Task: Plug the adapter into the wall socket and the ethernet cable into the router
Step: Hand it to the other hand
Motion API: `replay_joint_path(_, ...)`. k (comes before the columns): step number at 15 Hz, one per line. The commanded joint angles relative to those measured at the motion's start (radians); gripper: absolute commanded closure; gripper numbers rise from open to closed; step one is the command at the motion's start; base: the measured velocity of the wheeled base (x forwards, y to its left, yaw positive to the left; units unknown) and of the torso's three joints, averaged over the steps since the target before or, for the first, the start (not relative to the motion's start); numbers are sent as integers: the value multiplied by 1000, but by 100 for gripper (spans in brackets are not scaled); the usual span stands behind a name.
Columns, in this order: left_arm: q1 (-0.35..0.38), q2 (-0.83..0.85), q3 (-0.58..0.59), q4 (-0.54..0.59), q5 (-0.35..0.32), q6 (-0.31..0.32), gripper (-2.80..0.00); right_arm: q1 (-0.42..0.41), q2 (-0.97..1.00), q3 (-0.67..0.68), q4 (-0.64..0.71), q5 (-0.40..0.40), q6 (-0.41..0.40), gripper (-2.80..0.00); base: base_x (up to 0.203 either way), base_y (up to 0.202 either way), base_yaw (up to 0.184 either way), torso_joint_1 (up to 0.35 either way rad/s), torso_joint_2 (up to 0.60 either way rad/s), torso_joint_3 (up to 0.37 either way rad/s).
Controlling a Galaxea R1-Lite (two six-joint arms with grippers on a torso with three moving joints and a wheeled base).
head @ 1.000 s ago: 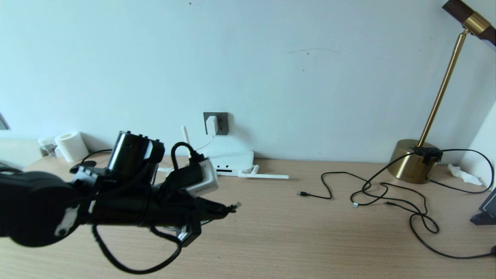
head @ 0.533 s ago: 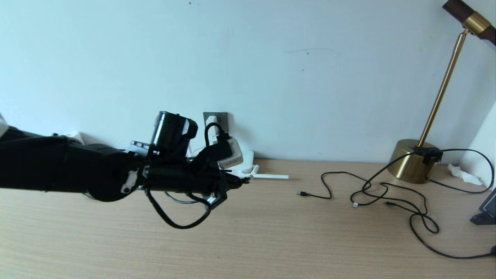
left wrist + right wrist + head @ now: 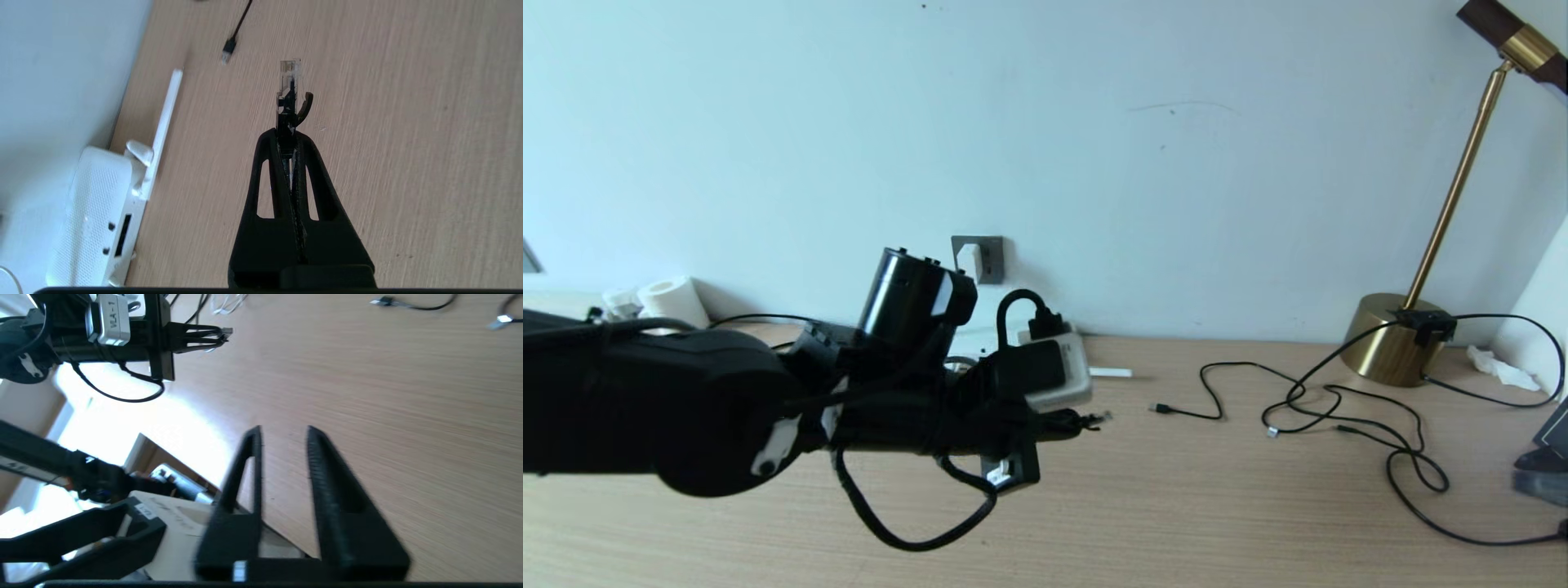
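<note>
My left gripper [image 3: 1072, 425] hangs over the table to the right of the router, shut on the ethernet cable's plug [image 3: 289, 77]. The clear clip end [image 3: 1097, 420] sticks out past the fingertips [image 3: 267, 141]. In the left wrist view the white router [image 3: 96, 220] lies against the wall, its dark ports [image 3: 122, 240] facing the table and one antenna [image 3: 164, 114] lying flat. In the head view the arm hides most of the router. The white adapter [image 3: 968, 255] sits in the grey wall socket [image 3: 988, 260]. My right gripper [image 3: 284, 430] is open and empty above the table's near part.
Thin black cables [image 3: 1339, 408] sprawl across the right half of the table, one connector [image 3: 1161, 407] ending near the router's flat antenna [image 3: 1111, 372]. A brass lamp base [image 3: 1388, 343] stands at the back right, and a paper roll [image 3: 674, 302] at the back left.
My left gripper carried the plug in towards the router half a second ago. It has since swung out to the right and nearer to me, still shut on the plug.
</note>
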Motion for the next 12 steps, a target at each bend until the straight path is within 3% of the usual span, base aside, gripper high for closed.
replay_joint_path(1, -37, -4, -29, 0, 26, 4, 0, 20, 191, -62, 1, 24, -3, -280, 0, 0, 0, 0, 0, 0)
replay_joint_path(5, -94, 62, -156, 8, 83, 4, 0, 65, 416, -181, -5, 37, -67, -280, 0, 0, 0, 0, 0, 0)
replay_joint_path(8, -131, 122, -254, 14, 92, 4, 0, 100, 538, -200, -172, 27, -78, -280, 0, 0, 0, 0, 0, 0)
replay_joint_path(12, -187, 147, -272, 11, 97, 4, 0, 143, 646, -214, -291, -7, -81, -280, 0, 0, 0, 0, 0, 0)
